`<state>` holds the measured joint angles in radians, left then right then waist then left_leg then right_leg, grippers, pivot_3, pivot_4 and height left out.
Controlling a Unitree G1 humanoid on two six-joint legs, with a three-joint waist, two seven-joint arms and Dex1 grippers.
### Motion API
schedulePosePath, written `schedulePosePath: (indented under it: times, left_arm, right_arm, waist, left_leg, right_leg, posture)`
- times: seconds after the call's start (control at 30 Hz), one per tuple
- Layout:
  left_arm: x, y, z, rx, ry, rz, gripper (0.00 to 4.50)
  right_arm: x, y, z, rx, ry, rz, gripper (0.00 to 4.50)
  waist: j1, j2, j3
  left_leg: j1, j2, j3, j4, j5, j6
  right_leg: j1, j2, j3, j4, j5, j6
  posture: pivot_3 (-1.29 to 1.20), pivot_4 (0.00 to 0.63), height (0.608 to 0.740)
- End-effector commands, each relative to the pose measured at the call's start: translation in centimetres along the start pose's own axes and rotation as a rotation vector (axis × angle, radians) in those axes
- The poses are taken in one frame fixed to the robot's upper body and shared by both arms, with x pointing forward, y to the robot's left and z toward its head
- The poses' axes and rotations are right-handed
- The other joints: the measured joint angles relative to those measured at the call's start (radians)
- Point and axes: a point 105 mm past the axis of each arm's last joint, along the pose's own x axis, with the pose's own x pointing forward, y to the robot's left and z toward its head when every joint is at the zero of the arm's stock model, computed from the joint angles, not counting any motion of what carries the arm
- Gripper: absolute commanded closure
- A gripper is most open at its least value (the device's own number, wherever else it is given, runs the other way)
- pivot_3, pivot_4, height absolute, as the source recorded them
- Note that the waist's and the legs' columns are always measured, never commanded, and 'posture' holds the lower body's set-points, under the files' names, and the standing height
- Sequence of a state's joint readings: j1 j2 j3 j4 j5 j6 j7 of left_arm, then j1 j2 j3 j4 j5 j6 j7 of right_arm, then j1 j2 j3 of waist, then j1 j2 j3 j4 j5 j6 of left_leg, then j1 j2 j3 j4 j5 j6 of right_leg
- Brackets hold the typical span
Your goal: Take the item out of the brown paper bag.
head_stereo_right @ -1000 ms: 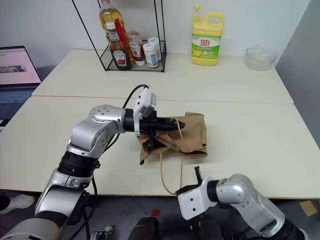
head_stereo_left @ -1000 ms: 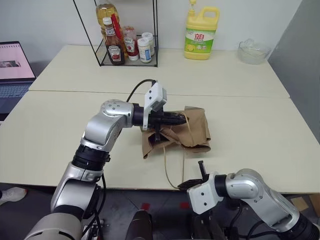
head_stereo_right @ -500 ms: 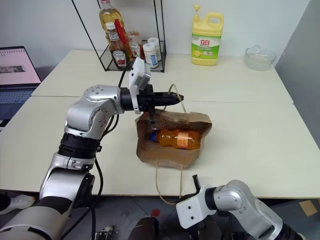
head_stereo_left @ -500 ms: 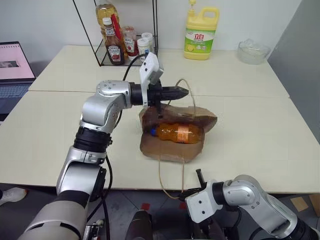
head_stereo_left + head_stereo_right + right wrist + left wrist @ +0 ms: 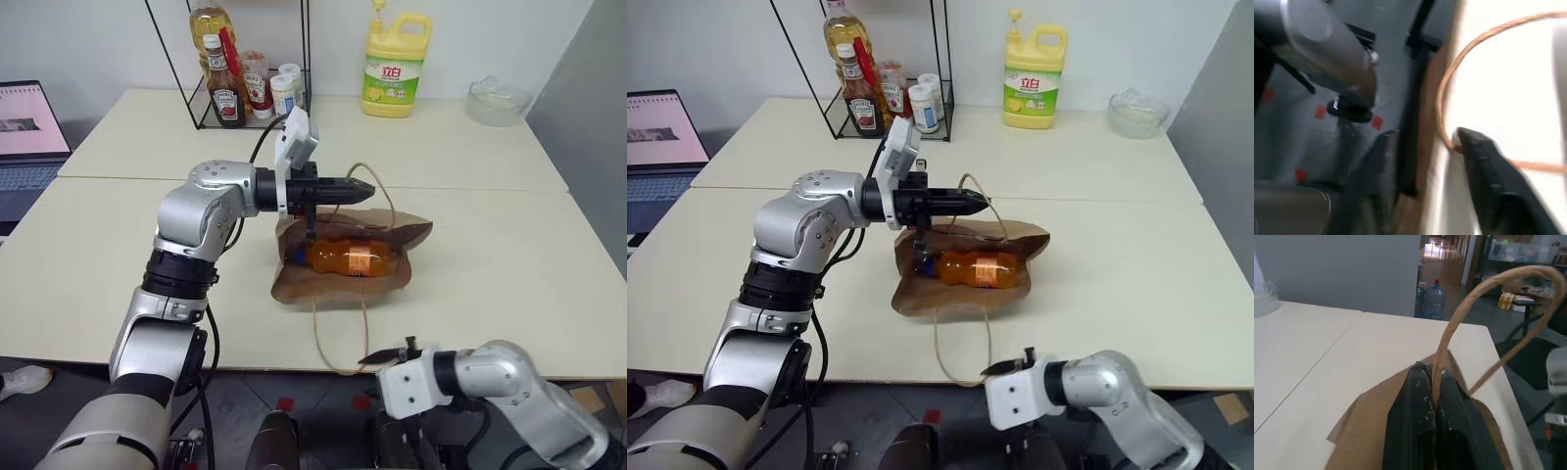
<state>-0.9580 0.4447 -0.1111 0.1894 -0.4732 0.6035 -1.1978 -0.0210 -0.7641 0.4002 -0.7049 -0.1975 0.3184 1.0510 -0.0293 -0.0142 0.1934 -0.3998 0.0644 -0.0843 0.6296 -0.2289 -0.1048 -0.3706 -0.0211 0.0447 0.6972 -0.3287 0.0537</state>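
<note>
- Left gripper, fingers pressed together on a cord handle, holds level above the bag — in the left wrist view the cord runs up from between the closed black fingers and loops over.
- Bag lies on its side near the middle of the table, its mouth lifted by that handle; the bottle rests inside, lying flat, blue cap toward 9 o'clock, orange label toward 3.
- Second handle trails from the bag toward 6 o'clock and hangs over the table's front edge.
- Right gripper, at 6 o'clock below the table edge, has its fingers spread — the right wrist view shows the cord loop just by one dark finger, with nothing gripped between them.
- Far side, at 12 o'clock: a wire rack with sauce bottles, a yellow jug, and a glass bowl toward 1 o'clock.
- Laptop sits at 9 o'clock.
</note>
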Motion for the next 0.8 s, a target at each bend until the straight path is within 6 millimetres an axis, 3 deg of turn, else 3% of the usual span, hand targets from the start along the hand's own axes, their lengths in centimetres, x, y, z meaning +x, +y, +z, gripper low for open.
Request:
schedulePosePath:
  times: [0.03,0.2,0.33,0.43,0.8]
  left_arm:
    - [-0.5,-0.4,1.4,0.039,-0.042,-0.024,4.50]
    - [-0.5,-0.5,1.3,0.036,-0.039,-0.039,4.50]
    - [-0.5,-0.4,1.4,0.035,-0.043,-0.053,4.50]
    - [-0.4,-0.2,1.8,0.027,-0.058,-0.052,4.50]
    - [-1.0,-0.1,3.3,-0.008,-0.094,-0.077,4.50]
  right_arm:
    - [-3.0,-0.4,2.3,0.088,-0.083,-0.005,2.20]
    - [-7.1,-2.4,4.2,0.229,-0.160,-0.050,2.20]
    - [-8.6,-6.8,7.2,0.236,-0.292,-0.175,2.20]
    - [-7.5,-9.5,8.1,0.230,-0.314,-0.240,2.20]
    - [-2.6,-14.1,7.8,0.181,-0.180,-0.338,2.20]
  waist:
    - [0.000,0.000,0.000]
    - [0.000,0.000,0.000]
    - [-0.007,0.000,0.000]
    - [-0.004,0.000,0.000]
    - [-0.005,0.000,0.000]
  left_leg:
    - [0.000,0.000,0.000,0.000,0.000,0.000]
    - [0.000,0.000,0.000,0.000,-0.001,0.001]
    - [0.001,0.000,0.000,0.000,-0.001,0.002]
    - [0.001,0.000,-0.001,-0.001,-0.001,0.002]
    - [-0.003,0.000,0.000,-0.001,-0.001,0.002]
  right_leg:
    - [0.000,0.000,0.000,0.000,0.000,0.000]
    - [0.001,0.000,0.000,0.000,0.000,0.000]
    - [0.001,0.000,0.000,0.000,0.000,0.000]
    - [0.000,0.001,0.000,0.000,0.000,0.000]
    - [-0.004,0.000,0.000,0.000,0.000,0.000]
  posture:
    - [0.00,0.150,0.740]
    - [0.00,0.150,0.740]
    - [0.00,0.150,0.740]
    - [0.00,0.150,0.740]
    - [0.00,0.150,0.740]
